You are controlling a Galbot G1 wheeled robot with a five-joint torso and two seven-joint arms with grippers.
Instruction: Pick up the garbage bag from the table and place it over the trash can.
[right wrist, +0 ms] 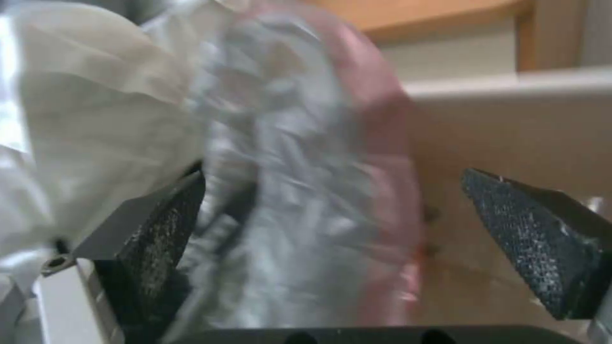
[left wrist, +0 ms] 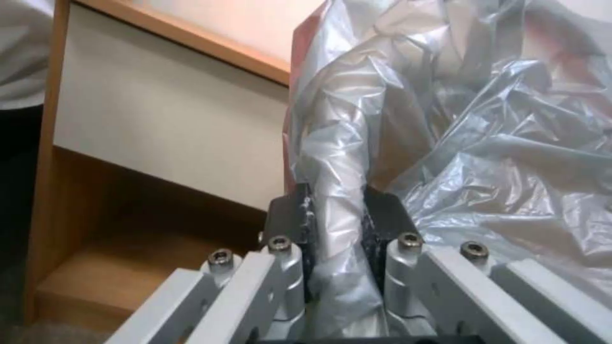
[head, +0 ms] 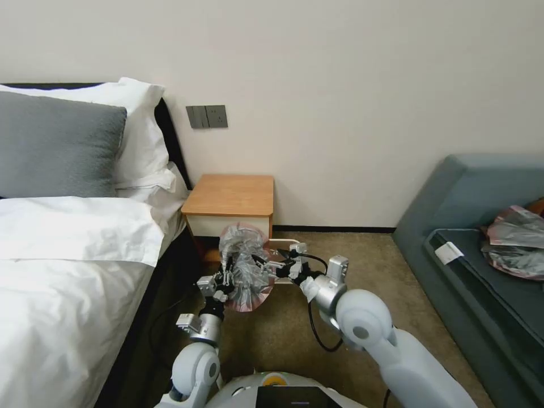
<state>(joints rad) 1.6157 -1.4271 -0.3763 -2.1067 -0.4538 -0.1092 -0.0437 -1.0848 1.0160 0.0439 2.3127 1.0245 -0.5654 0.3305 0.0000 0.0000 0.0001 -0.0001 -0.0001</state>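
Left gripper clenched on a twisted fold of the thin, translucent grey plastic garbage bag with a pinkish-red rim, held up in the air in front of the small boxy light-brown wooden nightstand with a white drawer front. Seen close in the left wrist view, dark finger pads pinching a rope-like bunch of crinkled, shiny film, metal linkages and bolt heads just beneath. Left arm bent low, forearm angled upward toward the bag from near the robot's base.

Right gripper released, reaching in from the right with elbow raised and wrist turned toward the bag's side. Seen in the right wrist view, two black textured pads spread wide, with the bag's grey body and pink edge bulging between them; contact with the pads cannot be told.

Bag puffed and rumpled, glossy, rim curling round its lower edge, hanging above brownish carpet and partly covering the cream rim of the small rectangular plastic trash can just behind it.

Bed with white sheets and a grey pillow to the left; blue-grey sofa to the right carrying a heap of grey and pink plastic bags.
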